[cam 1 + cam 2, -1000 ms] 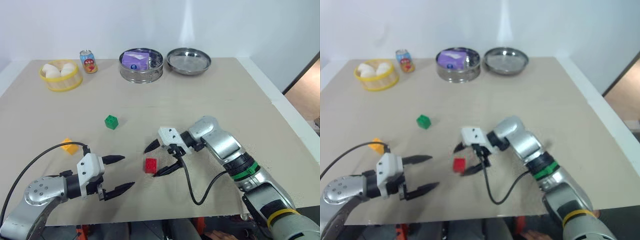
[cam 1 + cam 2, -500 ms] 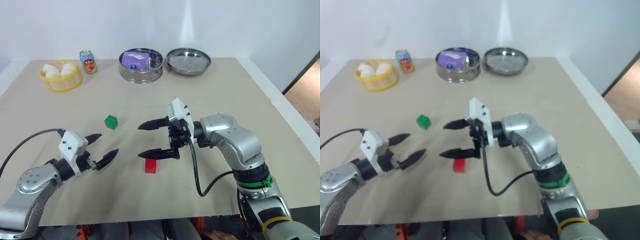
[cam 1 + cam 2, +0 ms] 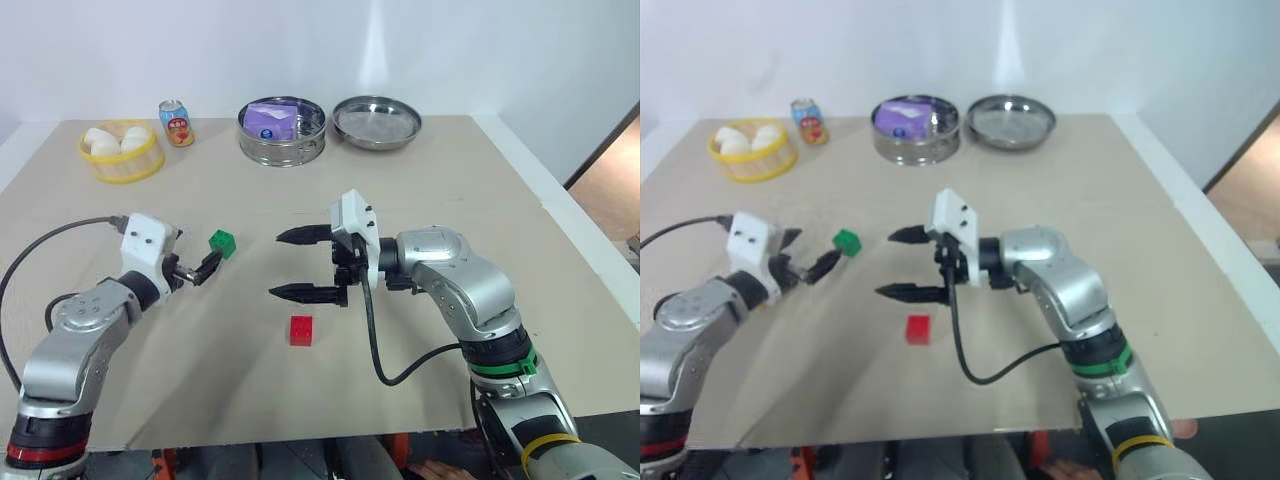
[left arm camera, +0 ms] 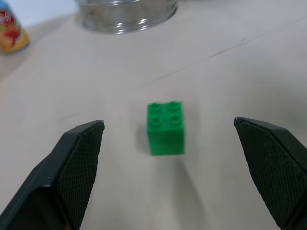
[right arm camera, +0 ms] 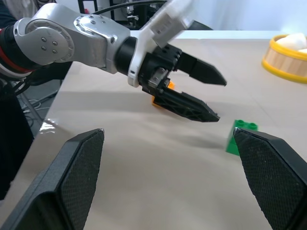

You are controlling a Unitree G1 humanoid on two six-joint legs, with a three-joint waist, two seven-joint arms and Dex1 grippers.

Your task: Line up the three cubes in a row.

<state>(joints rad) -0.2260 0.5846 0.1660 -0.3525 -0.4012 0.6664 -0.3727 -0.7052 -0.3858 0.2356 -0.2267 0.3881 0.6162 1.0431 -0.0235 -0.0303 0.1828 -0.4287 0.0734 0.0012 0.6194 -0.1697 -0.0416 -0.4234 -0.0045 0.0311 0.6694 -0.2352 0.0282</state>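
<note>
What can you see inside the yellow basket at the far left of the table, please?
The yellow basket holds white rounded items, three showing above its rim; their lower parts and the basket's bottom are hidden.

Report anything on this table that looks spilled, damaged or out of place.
Nothing is spilled or damaged. The cubes are simply scattered, not in a row: the green cube and red cube sit apart, and the orange cube is barely visible behind the left gripper.

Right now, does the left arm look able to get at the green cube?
Probably yes. The left gripper is open and aimed at the green cube, which stands alone on bare table just ahead, centred between the fingers. Nothing lies between them, and the right gripper hovers off to the side.
</note>
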